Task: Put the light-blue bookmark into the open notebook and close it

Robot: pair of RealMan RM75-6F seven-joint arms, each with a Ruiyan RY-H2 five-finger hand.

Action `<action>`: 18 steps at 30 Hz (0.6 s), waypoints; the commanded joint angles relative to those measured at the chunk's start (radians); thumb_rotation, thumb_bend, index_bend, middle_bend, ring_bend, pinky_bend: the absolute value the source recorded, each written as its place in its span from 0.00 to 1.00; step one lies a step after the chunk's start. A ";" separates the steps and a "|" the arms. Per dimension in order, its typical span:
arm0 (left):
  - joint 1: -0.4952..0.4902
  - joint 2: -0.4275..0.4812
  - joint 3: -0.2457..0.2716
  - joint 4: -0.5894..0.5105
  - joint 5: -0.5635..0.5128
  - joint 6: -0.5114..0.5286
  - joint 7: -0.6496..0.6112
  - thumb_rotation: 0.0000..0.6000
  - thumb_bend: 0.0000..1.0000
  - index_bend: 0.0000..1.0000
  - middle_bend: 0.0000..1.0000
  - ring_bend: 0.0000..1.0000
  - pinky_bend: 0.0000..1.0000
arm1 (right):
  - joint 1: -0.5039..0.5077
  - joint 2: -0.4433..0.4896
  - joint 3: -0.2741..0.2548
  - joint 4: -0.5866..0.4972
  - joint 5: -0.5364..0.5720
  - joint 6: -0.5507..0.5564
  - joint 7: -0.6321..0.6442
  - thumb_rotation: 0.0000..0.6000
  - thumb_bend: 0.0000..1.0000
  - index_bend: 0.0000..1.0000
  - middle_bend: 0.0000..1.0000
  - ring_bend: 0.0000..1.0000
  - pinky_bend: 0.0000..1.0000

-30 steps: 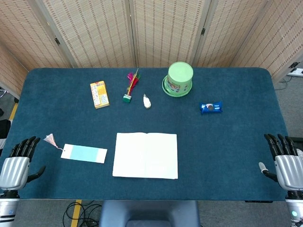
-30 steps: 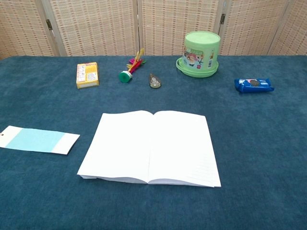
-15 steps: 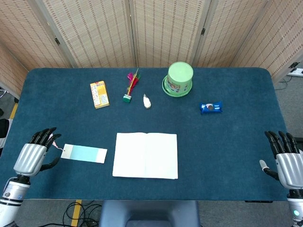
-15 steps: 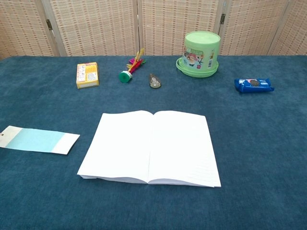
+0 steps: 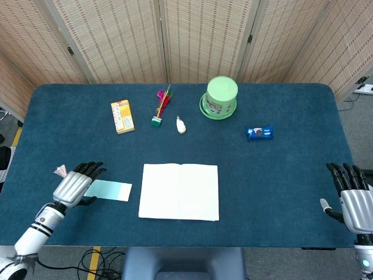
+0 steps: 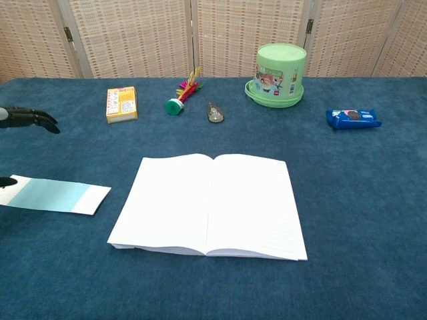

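Hovering over the bookmark (image 5: 109, 189), left hand (image 5: 74, 185) has spread, empty fingers (image 6: 30, 120) (chest view shows only these).

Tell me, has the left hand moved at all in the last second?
Yes. The left hand has moved right across the table, from the edge to over the tassel end of the light-blue bookmark, nearer the open notebook.

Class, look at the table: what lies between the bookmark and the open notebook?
Nothing but bare blue cloth. In both the head and chest views, the bookmark lies left of the notebook, apart from it, with only a strip of table between them.
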 commanded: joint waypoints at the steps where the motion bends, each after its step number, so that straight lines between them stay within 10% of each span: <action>1: -0.026 -0.029 0.007 0.017 -0.030 -0.038 0.032 1.00 0.26 0.15 0.10 0.11 0.18 | -0.001 -0.001 -0.001 0.004 0.001 -0.001 0.005 1.00 0.21 0.00 0.10 0.02 0.06; 18: -0.083 -0.135 0.026 0.090 -0.205 -0.142 0.176 1.00 0.26 0.18 0.09 0.11 0.17 | -0.013 -0.009 -0.002 0.031 0.006 0.010 0.037 1.00 0.21 0.00 0.10 0.02 0.06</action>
